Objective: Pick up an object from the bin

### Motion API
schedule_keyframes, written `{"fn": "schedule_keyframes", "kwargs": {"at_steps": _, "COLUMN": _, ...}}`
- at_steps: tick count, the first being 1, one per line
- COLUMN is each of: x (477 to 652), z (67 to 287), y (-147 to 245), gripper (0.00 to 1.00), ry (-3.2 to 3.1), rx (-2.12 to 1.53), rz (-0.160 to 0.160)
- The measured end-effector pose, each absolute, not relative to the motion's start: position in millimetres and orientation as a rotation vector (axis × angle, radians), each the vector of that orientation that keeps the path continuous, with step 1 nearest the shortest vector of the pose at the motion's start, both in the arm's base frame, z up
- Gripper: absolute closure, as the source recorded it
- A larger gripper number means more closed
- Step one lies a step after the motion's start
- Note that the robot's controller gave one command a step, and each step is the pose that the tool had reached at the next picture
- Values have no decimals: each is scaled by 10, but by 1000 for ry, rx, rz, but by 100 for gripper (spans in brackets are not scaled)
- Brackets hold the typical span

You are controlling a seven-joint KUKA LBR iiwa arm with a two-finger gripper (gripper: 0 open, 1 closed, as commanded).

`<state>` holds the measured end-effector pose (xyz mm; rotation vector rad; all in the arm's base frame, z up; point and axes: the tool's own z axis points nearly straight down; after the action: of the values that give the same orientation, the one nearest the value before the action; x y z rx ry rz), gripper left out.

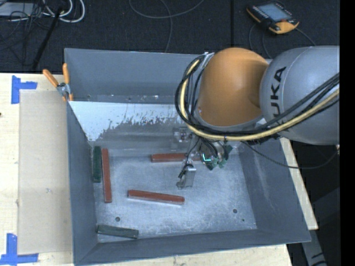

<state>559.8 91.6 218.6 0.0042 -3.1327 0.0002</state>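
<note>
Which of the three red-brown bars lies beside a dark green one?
The red-brown bar near the left wall, lying alongside the dark green bar. The other two lie crosswise mid-bin, apart from any green one.

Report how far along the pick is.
Done: the gripper sits low in the bin, between the back brown stick and the middle brown stick. In hand: nothing looks held. Left: the grasp and the lift. Both those sticks, the left brown stick, the left green stick and the front green stick all lie on the floor.
</note>
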Motion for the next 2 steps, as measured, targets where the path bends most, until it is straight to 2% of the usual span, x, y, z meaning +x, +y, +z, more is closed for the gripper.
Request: {"fn": "schedule_keyframes", "kwargs": {"at_steps": 2, "x": 5615, "z": 2221, "y": 916, "gripper": 0, "ry": -3142, "rx": 2, "rz": -1}}
